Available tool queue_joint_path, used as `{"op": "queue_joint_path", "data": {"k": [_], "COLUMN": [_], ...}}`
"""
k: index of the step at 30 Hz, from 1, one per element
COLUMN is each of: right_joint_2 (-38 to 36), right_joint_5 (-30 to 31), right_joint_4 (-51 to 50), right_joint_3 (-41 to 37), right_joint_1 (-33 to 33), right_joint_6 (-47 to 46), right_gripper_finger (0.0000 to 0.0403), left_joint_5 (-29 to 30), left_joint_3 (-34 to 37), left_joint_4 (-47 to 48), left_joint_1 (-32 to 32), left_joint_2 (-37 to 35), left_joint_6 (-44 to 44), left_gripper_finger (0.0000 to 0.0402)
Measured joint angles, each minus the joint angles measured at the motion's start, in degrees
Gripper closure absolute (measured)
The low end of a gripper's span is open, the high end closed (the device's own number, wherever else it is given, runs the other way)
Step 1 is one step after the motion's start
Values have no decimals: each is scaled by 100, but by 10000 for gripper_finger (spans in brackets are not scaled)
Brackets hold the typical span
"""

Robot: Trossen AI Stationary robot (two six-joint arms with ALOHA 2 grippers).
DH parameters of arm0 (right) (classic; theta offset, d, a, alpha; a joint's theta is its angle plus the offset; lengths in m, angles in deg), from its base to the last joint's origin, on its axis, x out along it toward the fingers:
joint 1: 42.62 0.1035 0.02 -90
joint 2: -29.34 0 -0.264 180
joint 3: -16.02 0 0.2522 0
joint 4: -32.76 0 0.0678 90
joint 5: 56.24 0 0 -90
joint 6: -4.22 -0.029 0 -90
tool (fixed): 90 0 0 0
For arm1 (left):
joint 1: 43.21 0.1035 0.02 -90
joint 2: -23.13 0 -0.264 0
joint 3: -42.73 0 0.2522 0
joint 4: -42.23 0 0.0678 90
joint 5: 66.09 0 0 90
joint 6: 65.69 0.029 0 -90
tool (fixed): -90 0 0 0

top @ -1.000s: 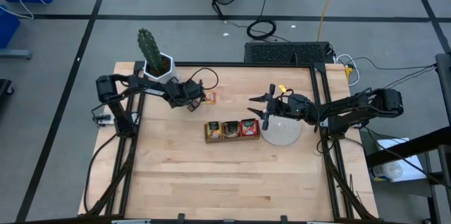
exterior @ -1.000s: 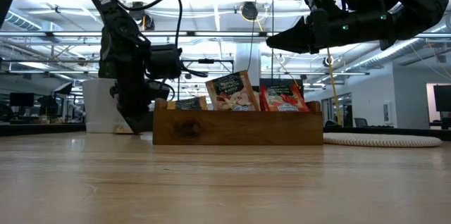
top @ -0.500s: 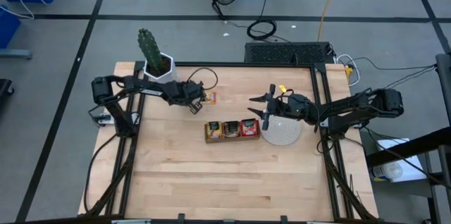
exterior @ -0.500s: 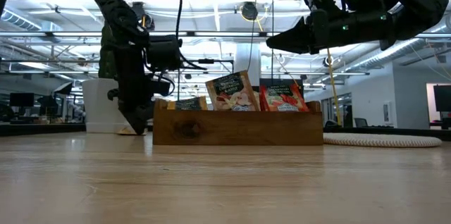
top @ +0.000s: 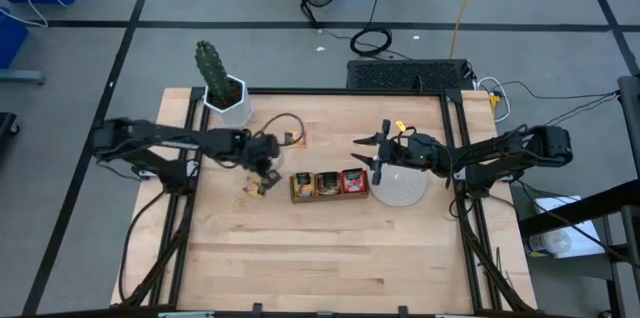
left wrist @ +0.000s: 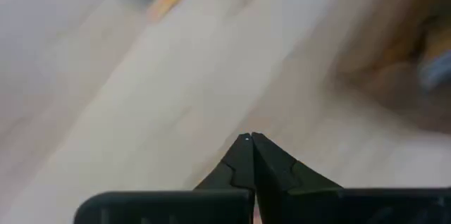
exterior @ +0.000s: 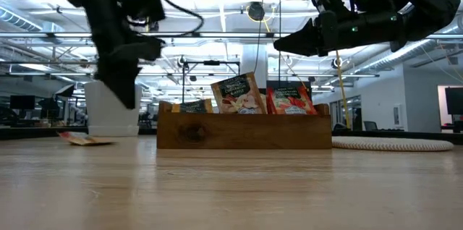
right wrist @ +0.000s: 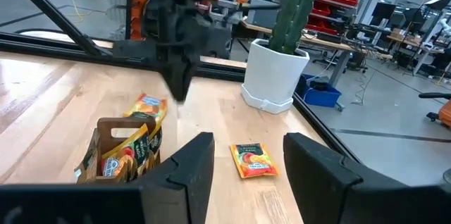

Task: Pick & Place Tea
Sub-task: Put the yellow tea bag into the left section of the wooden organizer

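**Inspector:** Report the left arm.

**Operator:** I see the left gripper [top: 262, 165] above the worktop [top: 320, 248], just off the left end of the wooden tray [top: 328, 185]. In its wrist view the jaws are pressed together at the tips with nothing between them. That view is smeared, so I read nothing else from it.

**Inspector:** And the tea?

**Operator:** One loose sachet [top: 254, 187] lies flat on the worktop, just left of the tray and close under the left gripper; the low view shows it on the wood, apart from the jaws. A second loose sachet [top: 298, 139] lies near the back edge, not far from the white pot [top: 226, 98] with the cactus [top: 210, 64]. More sachets stand upright in the tray's three compartments: a dark one [exterior: 189, 106], a tan one [exterior: 238, 94], a red one [exterior: 291, 100].

**Inspector:** Any writing legible?

**Operator:** The sachets carry print, but I cannot make out a word. I read no full brand on the arms either.

**Inspector:** The right arm?

**Operator:** The right gripper [top: 366, 152] hangs in the air above the tray's right end, beside the round whitish disc [top: 399, 189]. Its jaws stand apart and hold nothing; the wrist view shows open space between them.
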Motion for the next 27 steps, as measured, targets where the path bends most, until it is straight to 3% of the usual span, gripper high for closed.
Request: {"op": "queue_joint_path", "data": {"k": [2,4,6,9,13,17,23,27], "right_joint_2": [0,0,0,0,0,0,0,0], "right_joint_5": [4,0,2,4,0,0,2,2], "right_joint_4": [-5,-2,-31,-34,-35,-33,-20,-23], "right_joint_3": [0,0,4,4,4,2,2,2], "right_joint_1": [0,0,0,0,0,0,0,0], "right_joint_6": [1,-3,-7,-7,-7,-7,-7,-7], "right_gripper_finger": [248,248,248,248,248,248,248,248], "left_joint_5": [631,876,699,64,-284,-476,-923,-984], "left_joint_3": [24,-15,-30,11,-12,-21,-21,-15], "left_joint_4": [210,349,704,1208,783,189,506,745], "left_joint_1": [-127,-208,-266,-462,-851,-1040,-1038,-1037], "left_joint_2": [-252,-485,-570,-547,-490,-455,-116,171], "left_joint_6": [-244,-717,-1041,-849,-158,74,-61,330], "left_gripper_finger": [400,399,395,393,380,326,208,152]}}
